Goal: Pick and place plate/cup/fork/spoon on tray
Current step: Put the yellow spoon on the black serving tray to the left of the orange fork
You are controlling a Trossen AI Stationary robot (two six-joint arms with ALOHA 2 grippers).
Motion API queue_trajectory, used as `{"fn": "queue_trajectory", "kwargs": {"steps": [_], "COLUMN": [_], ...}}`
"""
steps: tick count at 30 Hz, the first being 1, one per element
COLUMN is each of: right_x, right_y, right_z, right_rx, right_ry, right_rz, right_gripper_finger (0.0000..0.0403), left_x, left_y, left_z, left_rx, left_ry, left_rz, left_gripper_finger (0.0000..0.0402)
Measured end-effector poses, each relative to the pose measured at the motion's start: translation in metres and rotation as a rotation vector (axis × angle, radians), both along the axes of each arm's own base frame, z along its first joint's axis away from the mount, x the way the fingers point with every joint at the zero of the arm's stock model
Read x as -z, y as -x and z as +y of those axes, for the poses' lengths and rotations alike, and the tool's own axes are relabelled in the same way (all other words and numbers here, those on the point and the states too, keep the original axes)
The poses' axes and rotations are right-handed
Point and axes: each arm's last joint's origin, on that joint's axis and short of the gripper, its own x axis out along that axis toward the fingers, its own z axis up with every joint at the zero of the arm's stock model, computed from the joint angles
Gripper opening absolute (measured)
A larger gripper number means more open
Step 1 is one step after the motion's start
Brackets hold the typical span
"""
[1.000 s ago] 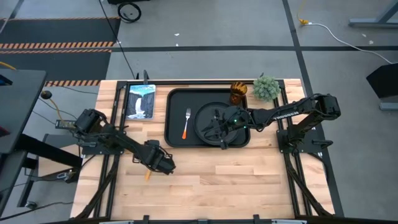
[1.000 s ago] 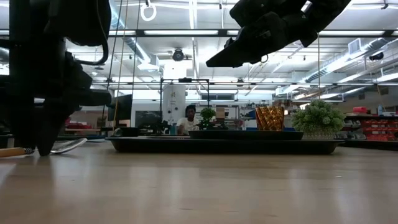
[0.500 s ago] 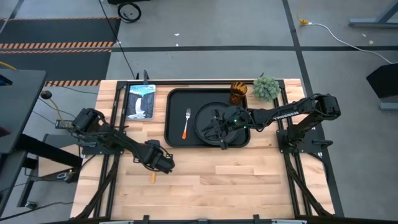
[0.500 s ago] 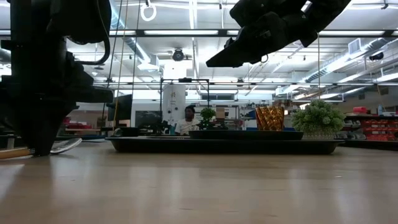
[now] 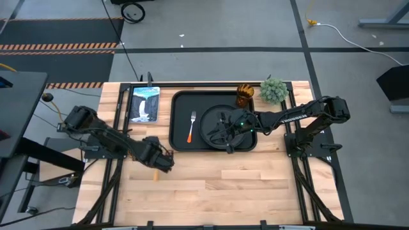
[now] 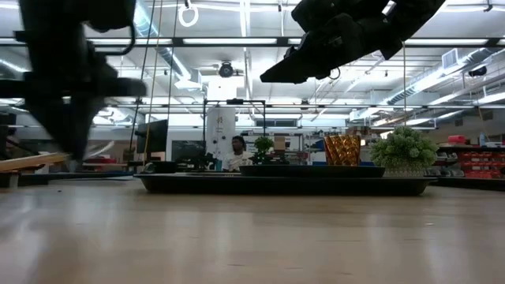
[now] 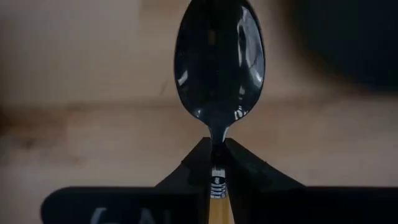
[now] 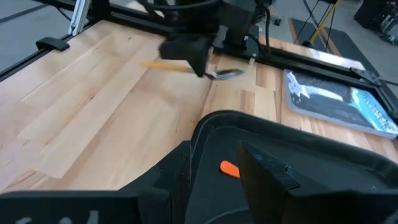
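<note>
The black tray (image 5: 181, 108) lies at the table's far middle. The round black plate (image 5: 212, 117) lies on its right half, and the fork (image 5: 192, 126) lies on its left half. The amber cup (image 5: 245, 94) stands at the tray's far right corner; whether inside the rim, I cannot tell. My left gripper (image 5: 158, 160) is near the tray's left near corner, shut on the spoon (image 7: 219, 62), whose wooden handle (image 5: 154, 176) sticks out toward the near edge. My right gripper (image 5: 222, 132) hangs open above the plate. My left gripper pinches the spoon's thin neck (image 7: 216, 163) between its two fingers, where the metal meets the wooden handle. The fingers come from above, pointing down, and lie across the spoon. The spoon is lifted clear of the table, about level, its handle (image 6: 28, 162) sticking out sideways.
A small green potted plant (image 5: 273, 89) stands at the far right, beside the cup. A flat picture panel (image 5: 144, 103) lies left of the tray. Bare wood fills the table's near half. A person (image 6: 237, 150) shows in the room far behind.
My left gripper has risen and gone a little toward the table's left and far edges, now shut on the spoon. The spoon, which lay on the table, is now lifted clear.
</note>
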Motion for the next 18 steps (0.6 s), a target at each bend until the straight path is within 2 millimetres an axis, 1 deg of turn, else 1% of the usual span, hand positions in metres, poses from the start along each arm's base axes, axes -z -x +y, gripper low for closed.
{"fn": "queue_trajectory", "kwargs": {"steps": [3, 6, 9, 13, 18], "right_x": [-0.002, -0.003, -0.003, -0.003, -0.002], "right_y": [-0.001, -0.001, -0.001, -0.001, -0.001], "right_z": [0.0, 0.0, 0.0, 0.0, 0.0], "right_rx": [0.0, 0.0, 0.0, -0.002, -0.003], "right_ry": [0.001, 0.002, 0.002, 0.007, 0.008], "right_rz": [-0.02, -0.035, -0.039, -0.038, -0.028], "right_gripper_finger": [0.0137, 0.0137, 0.0137, 0.0137, 0.0137], "left_x": [-0.007, -0.009, -0.01, -0.014, -0.016], "left_y": [-0.004, -0.012, -0.025, -0.044, -0.057], "left_z": [0.015, 0.036, 0.06, 0.092, 0.128], "left_rx": [-0.015, -0.022, 0.002, 0.062, 0.091], "left_ry": [-0.085, -0.149, -0.178, -0.22, -0.25], "left_rz": [-0.051, -0.074, -0.112, -0.213, -0.289], "left_gripper_finger": [0.0037, 0.0038, 0.0038, 0.0038, 0.0038]}}
